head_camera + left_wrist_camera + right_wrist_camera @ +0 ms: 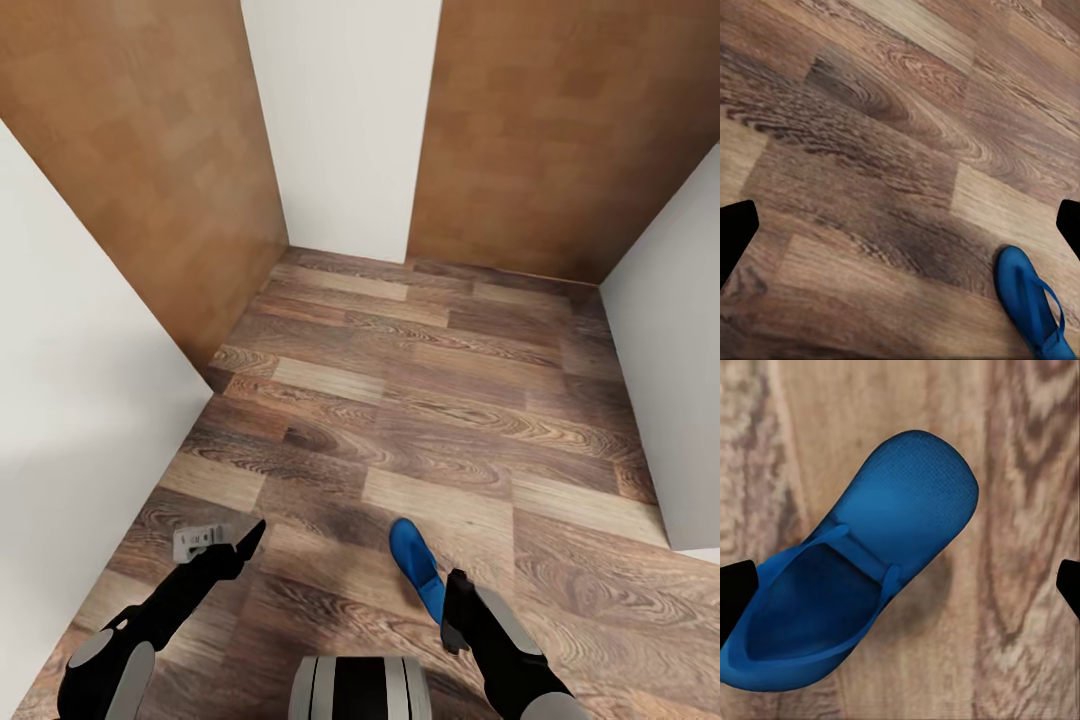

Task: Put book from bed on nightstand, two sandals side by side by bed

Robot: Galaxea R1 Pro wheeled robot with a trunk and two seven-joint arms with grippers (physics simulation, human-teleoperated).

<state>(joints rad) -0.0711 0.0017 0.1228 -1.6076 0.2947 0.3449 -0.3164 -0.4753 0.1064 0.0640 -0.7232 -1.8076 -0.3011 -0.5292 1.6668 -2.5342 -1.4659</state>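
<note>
One blue sandal [417, 566] lies on the wood floor [450, 400] — the right gripper [452, 610] hangs just above it, fingers spread. The left gripper [245, 540], also spread, is well apart from the sandal.

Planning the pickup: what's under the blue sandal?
The sandal lies flat, strap up, on bare wood plank floor, casting a shadow. Its heel end is hidden behind the right claw.

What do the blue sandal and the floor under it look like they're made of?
The sandal looks like soft foam or rubber: matte blue, with a fine dotted texture on the footbed and a moulded strap; which of the two materials is unclear. The floor looks like wood planks, or a wood-look laminate: mixed brown tones, swirling grain and staggered plank seams, with only a slight sheen.
</note>
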